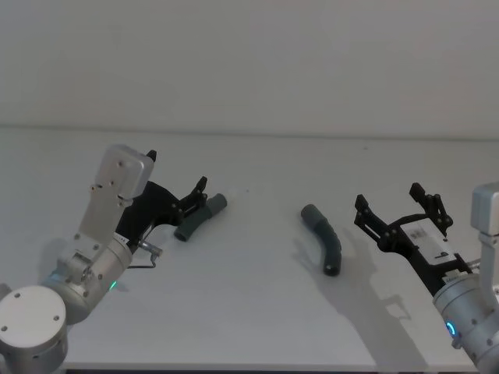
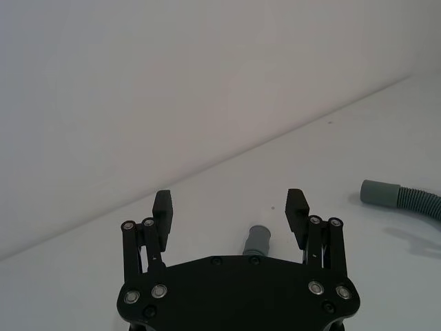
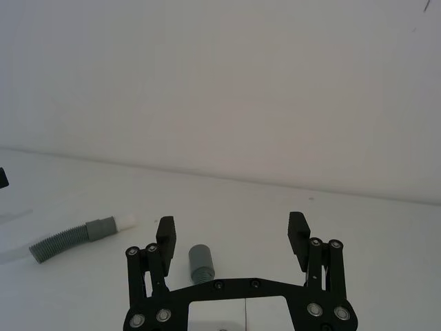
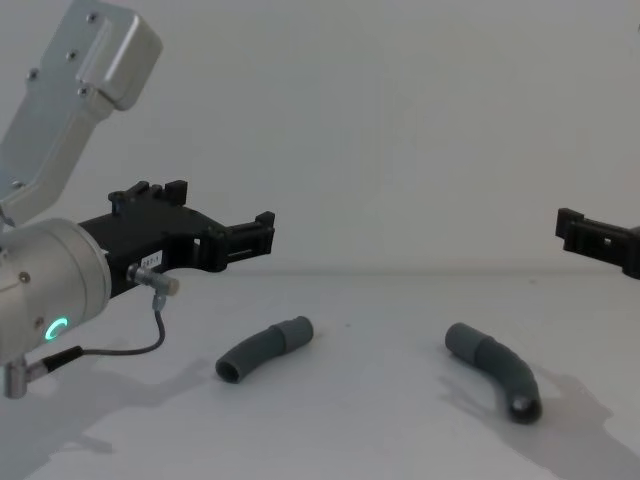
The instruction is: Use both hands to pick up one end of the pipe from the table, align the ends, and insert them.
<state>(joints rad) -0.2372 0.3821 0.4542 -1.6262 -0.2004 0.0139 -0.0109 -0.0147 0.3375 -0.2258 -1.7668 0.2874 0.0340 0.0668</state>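
Two curved dark grey pipe pieces lie apart on the white table [image 1: 257, 312]. The left pipe piece [image 1: 199, 216] [image 4: 265, 348] lies below my left gripper [image 1: 199, 199] [image 4: 265, 235], which hovers open above it. The left wrist view shows its cuff [image 2: 256, 240] under the spread fingers, gripper [image 2: 229, 207]. The right pipe piece [image 1: 323, 238] [image 4: 495, 370] lies just left of my right gripper [image 1: 401, 214] [image 4: 575, 230], also open and raised off the table. In the right wrist view, the near cuff [image 3: 200, 262] sits by the gripper [image 3: 232, 231]; the far piece [image 3: 69, 238] shows a white tip [image 3: 126, 222].
A plain white wall [image 1: 249, 62] rises behind the table's far edge. A thin grey cable [image 4: 130, 350] loops under my left wrist. Bare tabletop separates the two pipe pieces.
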